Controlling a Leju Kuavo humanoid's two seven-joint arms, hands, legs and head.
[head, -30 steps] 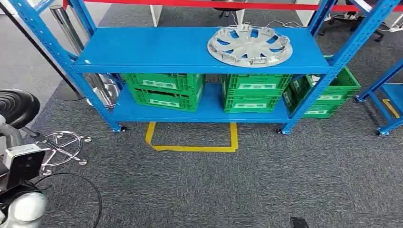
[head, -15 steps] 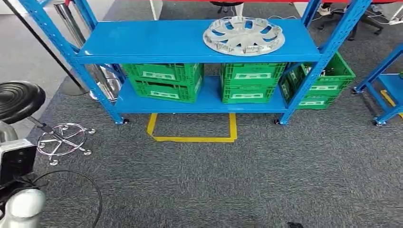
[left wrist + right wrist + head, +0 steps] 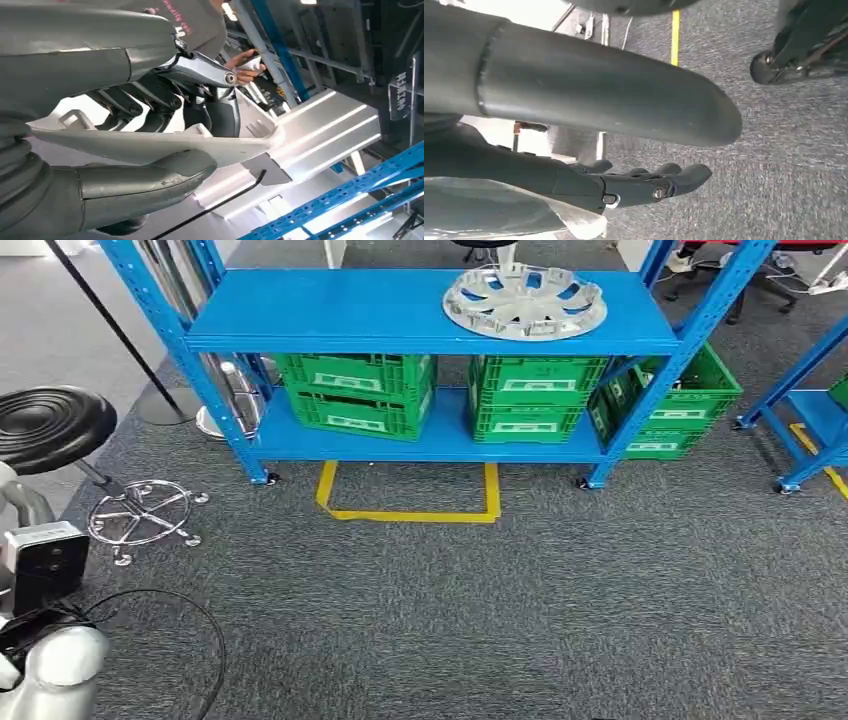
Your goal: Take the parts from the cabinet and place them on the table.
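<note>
The left hand (image 3: 150,150) grasps a silver hubcap piece (image 3: 280,140) between thumb and dark fingers (image 3: 150,97). The right hand (image 3: 624,150) hangs over grey carpet, its fingers (image 3: 674,180) loosely extended around nothing. Ahead, another silver hubcap (image 3: 525,301) lies near the right end of the blue rack's top shelf (image 3: 330,310), above green crates (image 3: 355,395) on the lower shelf.

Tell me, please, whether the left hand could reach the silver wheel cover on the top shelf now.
Probably not yet. The wheel cover lies unobstructed on the blue rack, but carpet separates it from the left hand, which seems to grip a pale part.
</note>
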